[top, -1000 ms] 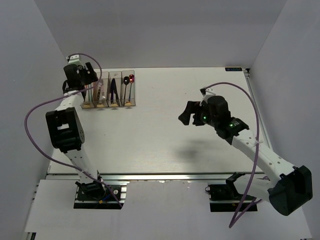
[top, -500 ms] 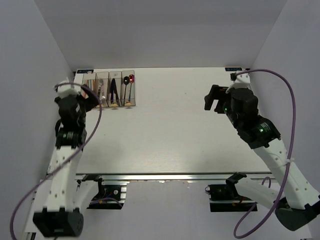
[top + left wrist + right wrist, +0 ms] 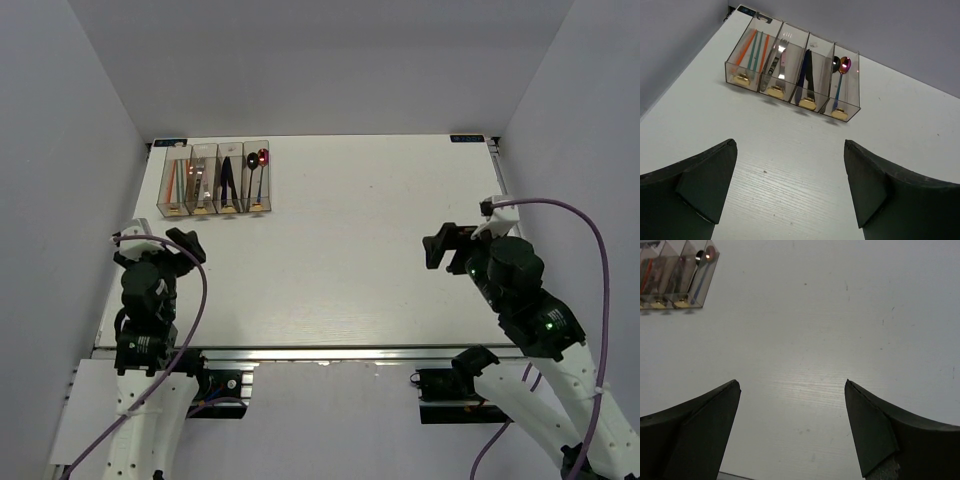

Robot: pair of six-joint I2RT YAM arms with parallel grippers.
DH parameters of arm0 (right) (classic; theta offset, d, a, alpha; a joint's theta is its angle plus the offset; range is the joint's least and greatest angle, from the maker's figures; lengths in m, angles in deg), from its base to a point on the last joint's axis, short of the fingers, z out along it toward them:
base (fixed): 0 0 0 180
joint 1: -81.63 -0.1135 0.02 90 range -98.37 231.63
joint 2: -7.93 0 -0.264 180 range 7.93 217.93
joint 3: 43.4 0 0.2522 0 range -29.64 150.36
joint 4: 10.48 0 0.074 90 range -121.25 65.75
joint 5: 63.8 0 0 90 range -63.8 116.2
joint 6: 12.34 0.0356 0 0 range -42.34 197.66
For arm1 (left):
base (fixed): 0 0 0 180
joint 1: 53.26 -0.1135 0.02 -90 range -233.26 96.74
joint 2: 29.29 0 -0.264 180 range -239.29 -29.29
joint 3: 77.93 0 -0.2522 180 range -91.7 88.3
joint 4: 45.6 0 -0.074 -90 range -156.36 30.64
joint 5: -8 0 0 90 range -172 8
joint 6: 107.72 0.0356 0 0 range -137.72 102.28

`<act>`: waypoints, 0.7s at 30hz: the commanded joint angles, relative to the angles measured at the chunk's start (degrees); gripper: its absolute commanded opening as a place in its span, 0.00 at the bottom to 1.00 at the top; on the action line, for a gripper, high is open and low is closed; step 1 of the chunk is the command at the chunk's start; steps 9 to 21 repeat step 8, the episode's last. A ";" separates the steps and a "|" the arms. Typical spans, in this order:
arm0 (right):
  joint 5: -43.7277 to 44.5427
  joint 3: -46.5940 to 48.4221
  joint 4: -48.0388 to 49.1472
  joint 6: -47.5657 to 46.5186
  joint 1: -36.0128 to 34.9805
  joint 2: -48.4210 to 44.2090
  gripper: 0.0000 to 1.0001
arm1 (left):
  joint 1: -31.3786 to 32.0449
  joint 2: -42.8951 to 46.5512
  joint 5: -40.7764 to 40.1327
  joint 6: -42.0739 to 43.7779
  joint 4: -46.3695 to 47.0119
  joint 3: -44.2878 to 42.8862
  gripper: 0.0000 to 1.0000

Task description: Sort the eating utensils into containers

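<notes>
The left claw (image 3: 790, 147) is spread wide and holds nothing. Only bare table (image 3: 920, 130) shows between its two fingers. It hangs over the near left part of the table, well apart from the bins (image 3: 853, 87). The right claw (image 3: 791, 384) is spread wide too, and it is empty as well. It hangs over the right side of the table, even farther from the bins. The four clear bins sit in a row at the far left corner of the table. Seen from the left wrist, the first bin on the left has the orange and green chopsticks (image 3: 752, 47). The next one has the silver forks (image 3: 777, 55), and there seems to be something pink in with them. The third has the dark blue knives (image 3: 806, 70). The last one has the spoons (image 3: 842, 64), one black and one pink-red. Each kind is in its own bin. I can see no fork, spoon, knife or chopstick lying out on the table in any view. So I think the sorting is done, or very close to done. As far as the pictures show, nothing is left to pick up, and both arms are away from the bins.
</notes>
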 commanded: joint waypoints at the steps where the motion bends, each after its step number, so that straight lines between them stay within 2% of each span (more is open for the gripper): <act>1: -3.62 -2.58 2.25 0.86 0.24 0.67 0.89 | 0.51 1.33 0.34 0.14 0.48 0.33 0.98; 4: -3.36 -3.46 1.99 1.56 0.24 0.76 0.89 | 1.56 2.57 -1.69 0.05 0.05 0.42 0.98; 21: -3.18 -3.99 2.78 1.83 0.33 0.49 0.89 | 2.18 2.57 -1.69 -0.13 0.57 0.86 0.98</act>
